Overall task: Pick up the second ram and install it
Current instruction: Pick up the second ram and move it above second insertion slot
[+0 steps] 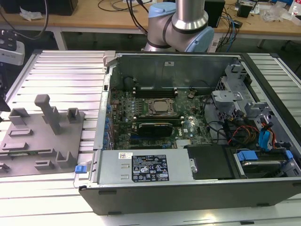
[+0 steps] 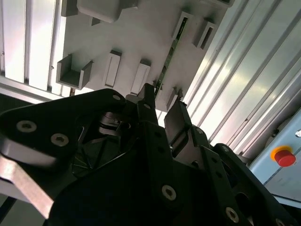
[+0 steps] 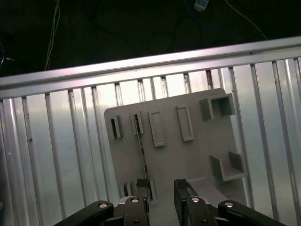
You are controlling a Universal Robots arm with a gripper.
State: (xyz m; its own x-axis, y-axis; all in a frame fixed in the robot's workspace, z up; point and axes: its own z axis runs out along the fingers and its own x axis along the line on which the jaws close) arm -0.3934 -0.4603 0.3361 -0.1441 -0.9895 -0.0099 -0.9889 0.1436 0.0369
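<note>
The second ram (image 3: 142,155) stands on edge in the grey holder tray (image 3: 188,160). The gripper (image 3: 161,190) hangs above the tray, fingers (image 3: 141,186) spread and empty, one beside the ram's near end.

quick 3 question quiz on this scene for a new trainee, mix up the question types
1. True or false: the memory stick stands on its edge in the grey tray.
2. In both wrist views, the gripper hangs over: A) the grey tray, B) the open computer case, C) the floor.
3. Fill in the blank: the gripper's fingers are ___ (open or shut).

Key: 1 true; 2 A; 3 open.
</note>
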